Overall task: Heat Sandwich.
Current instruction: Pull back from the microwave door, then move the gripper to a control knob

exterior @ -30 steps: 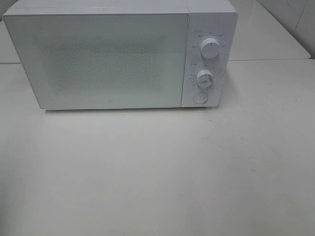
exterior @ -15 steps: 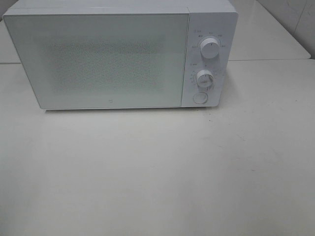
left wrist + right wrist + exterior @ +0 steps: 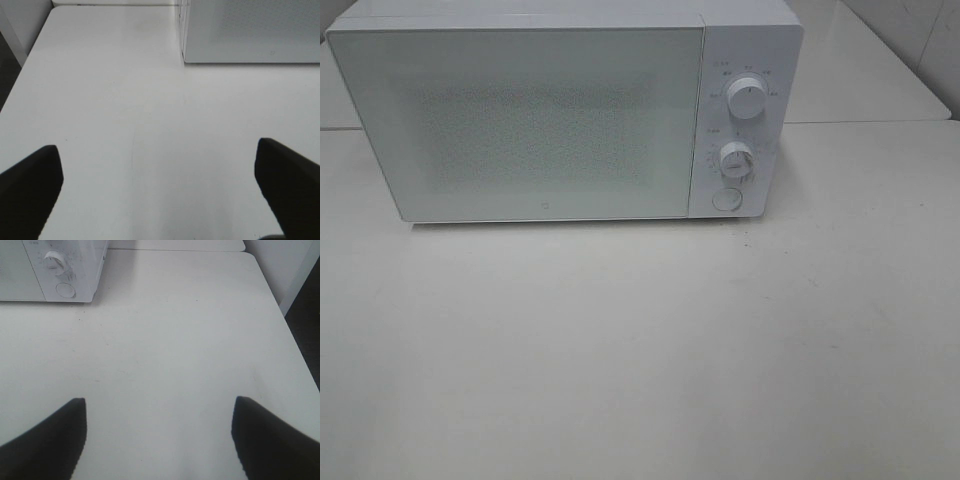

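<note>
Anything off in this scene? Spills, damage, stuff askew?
Nothing looks spilled, damaged or askew. The white boxy microwave stands flat on the pale table with its door shut. The left gripper and right gripper hang open and empty over the table. Only oddity: no sandwich shows in any view.

One microwave (image 3: 550,120); two knobs (image 3: 747,100) (image 3: 736,160); one button (image 3: 725,198); two tools (image 3: 156,147) (image 3: 160,401)
</note>
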